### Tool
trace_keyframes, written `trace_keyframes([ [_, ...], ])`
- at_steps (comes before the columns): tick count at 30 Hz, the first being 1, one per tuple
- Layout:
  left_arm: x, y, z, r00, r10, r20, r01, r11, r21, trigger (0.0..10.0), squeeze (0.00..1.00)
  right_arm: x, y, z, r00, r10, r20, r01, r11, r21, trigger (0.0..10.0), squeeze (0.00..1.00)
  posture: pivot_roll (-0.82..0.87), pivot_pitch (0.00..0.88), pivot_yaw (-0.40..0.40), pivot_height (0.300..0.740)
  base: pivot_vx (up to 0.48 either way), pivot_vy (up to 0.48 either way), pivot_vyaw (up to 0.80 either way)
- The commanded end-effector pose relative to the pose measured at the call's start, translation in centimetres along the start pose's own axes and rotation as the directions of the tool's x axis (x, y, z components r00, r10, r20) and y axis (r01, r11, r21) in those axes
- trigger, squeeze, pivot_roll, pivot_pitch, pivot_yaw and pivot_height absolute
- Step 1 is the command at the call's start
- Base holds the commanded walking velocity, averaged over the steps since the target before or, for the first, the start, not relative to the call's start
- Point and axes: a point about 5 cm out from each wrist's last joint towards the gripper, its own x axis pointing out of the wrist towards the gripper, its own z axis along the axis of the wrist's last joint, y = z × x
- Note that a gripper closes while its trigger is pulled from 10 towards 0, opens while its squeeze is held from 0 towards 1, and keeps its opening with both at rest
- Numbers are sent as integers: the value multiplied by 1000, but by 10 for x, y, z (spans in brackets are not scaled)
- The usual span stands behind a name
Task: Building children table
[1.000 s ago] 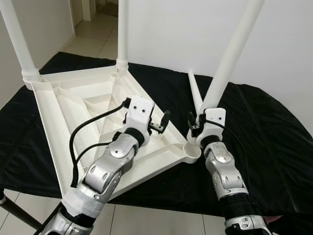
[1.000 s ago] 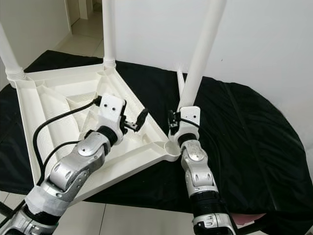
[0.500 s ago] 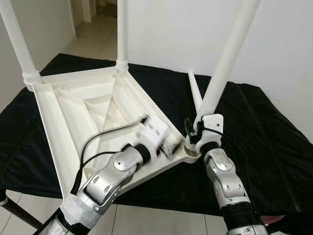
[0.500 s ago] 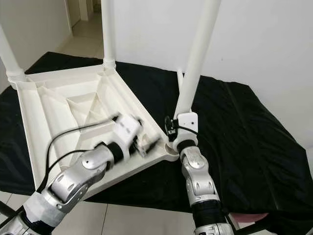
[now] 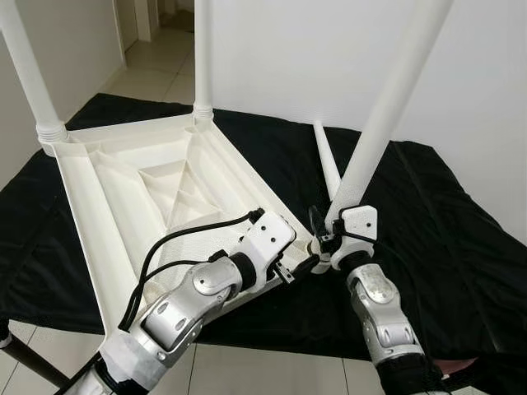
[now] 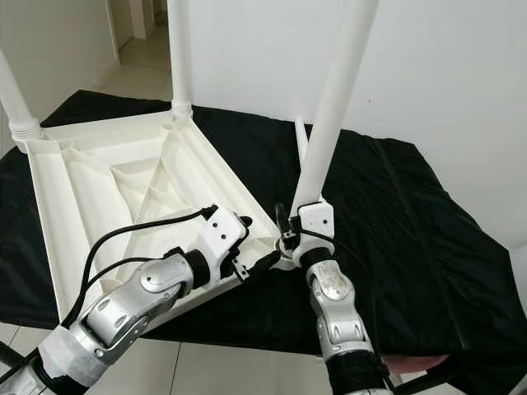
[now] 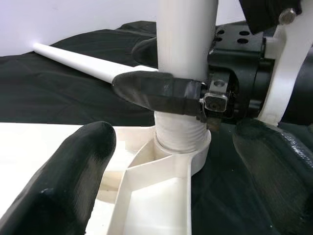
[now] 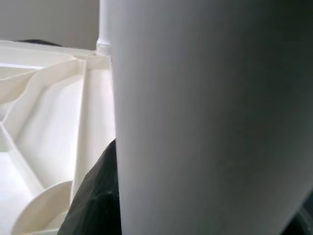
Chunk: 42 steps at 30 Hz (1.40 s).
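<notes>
Lying upside down on a black cloth [image 5: 428,214], the white plastic table top [image 5: 123,193] shows its ribbed underside, with two legs already standing in the far corners: one at the far left [image 5: 29,74], one at the back [image 5: 202,58]. At the near corner, a third leg [image 5: 387,107] leans up and to the right, its threaded foot seated in the corner socket [image 7: 181,147].

The right gripper [image 5: 325,234] is clamped around this leg low down, just above the socket; in the left wrist view one black finger [image 7: 156,90] wraps across the front of the white tube, pressed against it.

The left gripper [image 5: 298,265] sits at the table's near edge, pointing at the same socket. Its two black fingers [image 7: 73,166] are spread wide on either side of the corner, grasping nothing, close to the rim without clearly touching it.

A fourth leg [image 5: 325,156] lies loose on the cloth behind the socket.
</notes>
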Motion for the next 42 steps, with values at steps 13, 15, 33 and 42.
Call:
trace_keyframes([
  [13, -4, -4, -5, 996, -78, -31, 79, 996, 31, 10000, 0, -11, -4, -30, 993, 83, -88, -82, 997, 8, 10000, 0, 25, 0, -117, 740, 0, 0, 0],
  [15, -4, -4, -5, 997, -76, -31, 77, 997, 31, 10000, 0, -11, -5, -32, 992, 83, -97, -82, 997, 16, 10000, 0, 25, 0, -117, 740, 0, 0, 0],
  [33, -7, -3, -2, 998, -65, -27, 66, 997, 38, 10000, 0, -13, -15, -57, 971, 21, -239, 30, 978, 207, 10000, 0, 29, 0, -114, 740, 0, 0, 0],
  [42, -7, -2, -1, 998, -63, -24, 64, 997, 40, 10000, 0, -7, -17, -61, 946, 10, -325, 61, 977, 206, 10000, 0, 27, 0, -114, 740, 0, 0, 0],
])
